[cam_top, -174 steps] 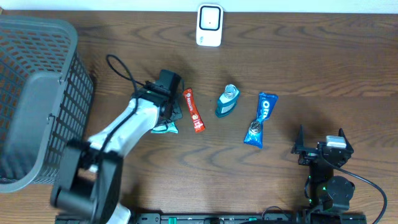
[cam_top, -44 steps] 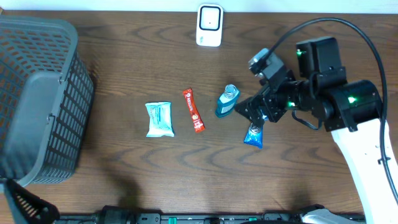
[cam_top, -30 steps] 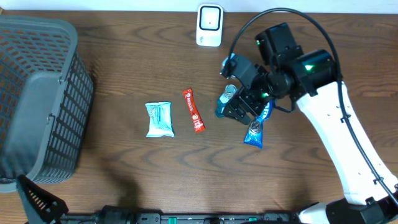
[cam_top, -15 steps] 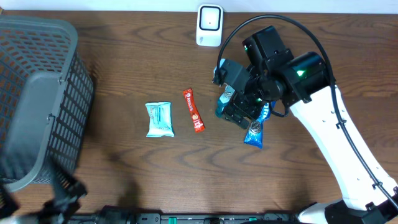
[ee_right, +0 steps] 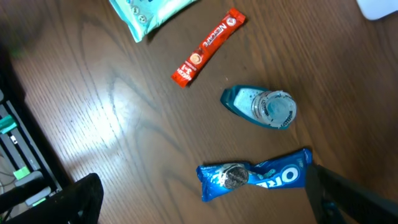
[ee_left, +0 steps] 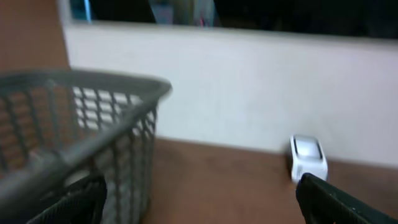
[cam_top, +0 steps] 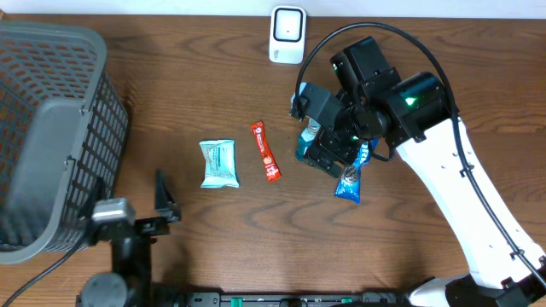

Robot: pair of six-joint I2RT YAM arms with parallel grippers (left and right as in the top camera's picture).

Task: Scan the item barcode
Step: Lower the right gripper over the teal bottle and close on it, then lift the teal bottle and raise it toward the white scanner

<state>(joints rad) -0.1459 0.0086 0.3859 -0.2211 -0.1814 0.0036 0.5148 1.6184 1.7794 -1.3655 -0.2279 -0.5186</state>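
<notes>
Overhead, the right hand hovers open over the teal bottle.

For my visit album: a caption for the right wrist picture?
Looking down at an Oreo pack, a teal bottle, a red Nescafe stick and a turquoise packet on a wooden table.

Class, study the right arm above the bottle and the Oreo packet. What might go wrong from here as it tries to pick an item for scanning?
1. The open right gripper hangs over the blue bottle and the Oreo packet, which lie close together. Its wide jaws might nudge or catch both.
2. No barcode shows on either item, so whichever is lifted may reach the white scanner facing the wrong way.
</notes>
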